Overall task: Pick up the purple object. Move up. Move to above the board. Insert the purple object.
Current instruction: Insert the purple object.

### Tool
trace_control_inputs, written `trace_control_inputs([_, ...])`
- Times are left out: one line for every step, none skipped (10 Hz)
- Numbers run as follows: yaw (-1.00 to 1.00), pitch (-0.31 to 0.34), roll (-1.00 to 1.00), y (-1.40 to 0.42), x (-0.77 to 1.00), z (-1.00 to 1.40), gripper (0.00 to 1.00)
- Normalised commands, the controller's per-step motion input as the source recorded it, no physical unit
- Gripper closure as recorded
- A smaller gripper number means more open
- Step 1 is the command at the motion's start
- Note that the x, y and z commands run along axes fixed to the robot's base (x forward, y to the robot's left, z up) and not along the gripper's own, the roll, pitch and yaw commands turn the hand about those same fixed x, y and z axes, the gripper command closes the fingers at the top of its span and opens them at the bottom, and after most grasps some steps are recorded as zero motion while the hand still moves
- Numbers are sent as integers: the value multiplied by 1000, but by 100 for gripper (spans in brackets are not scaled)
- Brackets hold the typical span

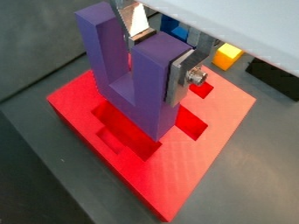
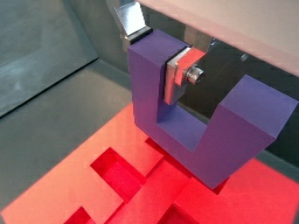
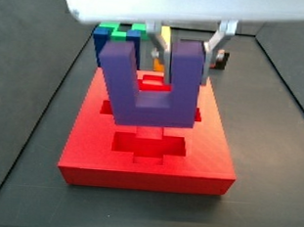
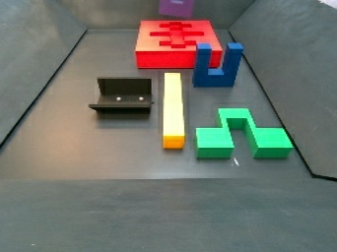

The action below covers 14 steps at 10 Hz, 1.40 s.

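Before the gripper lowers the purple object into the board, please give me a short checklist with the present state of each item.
1. Grip: the gripper is shut on one prong of the purple object, a silver finger flat against it: ok.
2. Object above the board: ok.
3. Object upright, base down: ok.
4. Cut-outs free of pieces: ok where visible.
5. Base aligned with a cut-out: cannot tell.
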Motion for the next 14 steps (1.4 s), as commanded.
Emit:
trace_control_inputs([426, -234, 199, -174, -6, -420, 100])
trace_control_inputs([271, -179, 99, -246, -191, -251, 100])
trace_control_inputs([80, -129, 0, -251, -251, -200, 100])
trace_control_inputs([0, -67, -46, -274, -89, -191, 100])
trace_control_inputs([-89, -54, 0, -331, 103, -206, 100])
trace_control_inputs([-274, -36, 0, -71, 303, -217, 100])
trace_control_inputs([-277, 0, 0, 0, 423, -217, 100])
trace_control_inputs([-217, 0, 49, 17, 400, -211, 100])
trace_control_inputs([-89, 0, 59, 197, 269, -174, 100])
trace_control_inputs([-34, 0, 0, 303, 83, -186, 100])
trace_control_inputs([0, 0, -61, 354, -3, -220, 100])
trace_control_inputs([0, -3, -13, 140, -291, -317, 100])
trace_control_inputs([0, 0, -57, 6, -303, -349, 100])
trace_control_inputs([0, 0, -103, 40, -234, -263, 100])
